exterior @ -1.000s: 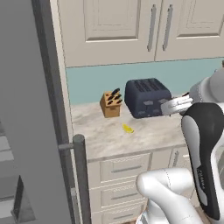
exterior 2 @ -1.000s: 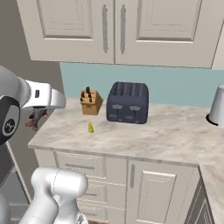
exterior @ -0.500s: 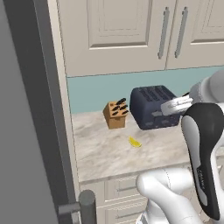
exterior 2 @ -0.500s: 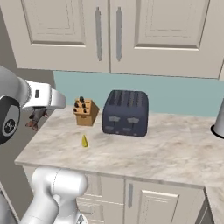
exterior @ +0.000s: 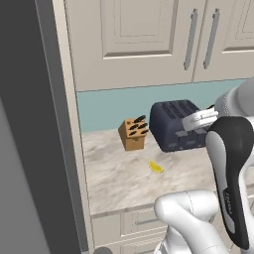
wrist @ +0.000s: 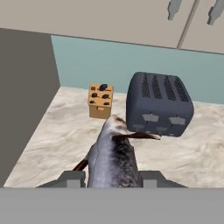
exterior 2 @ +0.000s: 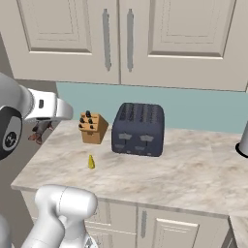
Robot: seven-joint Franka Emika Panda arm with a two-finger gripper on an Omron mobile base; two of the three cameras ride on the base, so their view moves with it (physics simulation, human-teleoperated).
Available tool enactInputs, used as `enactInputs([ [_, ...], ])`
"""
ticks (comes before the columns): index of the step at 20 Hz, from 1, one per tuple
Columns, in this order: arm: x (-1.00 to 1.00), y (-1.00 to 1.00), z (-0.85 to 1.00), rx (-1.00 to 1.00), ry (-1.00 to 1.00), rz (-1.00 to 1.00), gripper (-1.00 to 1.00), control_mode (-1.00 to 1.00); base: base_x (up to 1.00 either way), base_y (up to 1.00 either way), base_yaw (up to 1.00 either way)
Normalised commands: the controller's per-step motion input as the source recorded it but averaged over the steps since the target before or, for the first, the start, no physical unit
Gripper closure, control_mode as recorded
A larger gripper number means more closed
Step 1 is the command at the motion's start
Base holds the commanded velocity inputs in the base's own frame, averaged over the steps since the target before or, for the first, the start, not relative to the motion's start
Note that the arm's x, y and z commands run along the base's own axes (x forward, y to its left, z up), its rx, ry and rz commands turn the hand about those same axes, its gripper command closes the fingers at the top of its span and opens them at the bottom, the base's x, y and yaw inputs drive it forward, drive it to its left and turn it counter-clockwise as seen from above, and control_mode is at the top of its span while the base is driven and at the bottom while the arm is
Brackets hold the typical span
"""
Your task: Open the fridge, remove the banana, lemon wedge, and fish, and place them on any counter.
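Observation:
My gripper (wrist: pixel 111 177) is shut on the fish (wrist: pixel 113 155), a dark grey-black body that sticks forward between the fingers toward the counter (wrist: pixel 65 131). From the right base camera the fish (exterior 2: pixel 41 130) hangs below the white hand, at the left end of the counter (exterior 2: pixel 193 164). The lemon wedge (exterior: pixel 156 167) lies on the beige stone in front of the knife block; it appears again as the lemon wedge (exterior 2: pixel 90 162). The fridge (exterior: pixel 30 124) rises as a grey wall on the left, with its side (wrist: pixel 22 96) close by. The banana is out of view.
A dark blue toaster (exterior 2: pixel 138 129) and a wooden knife block (exterior 2: pixel 92 128) stand against the teal backsplash. A kettle (exterior 2: pixel 243 143) sits at the far right edge. Cream wall cabinets (exterior 2: pixel 116 38) hang above. Bare stone lies in front of the toaster.
The whole picture has shifted and grown: the base has driven closer to the counter. The gripper stays shut on the fish; the lemon wedge lies where it was.

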Motion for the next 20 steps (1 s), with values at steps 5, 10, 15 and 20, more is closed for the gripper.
enactInputs([
  [5, 0.0, 0.0, 0.0, 0.0, 0.0, 0.0, 1.0, -1.0, 0.1, 0.0, 0.0],
  [10, 0.09, 0.0, -0.08, 0.0, 0.02, 0.0, 1.0, -1.0, 0.0, 0.0, 0.0],
  [15, 0.47, 0.0, -0.27, 0.0, 0.0, 0.02, 1.0, -1.0, 0.0, 0.0, 0.0],
  [20, 0.62, 0.0, -0.48, 0.0, 0.03, 0.08, 1.0, -1.0, 0.0, 0.0, 0.0],
])
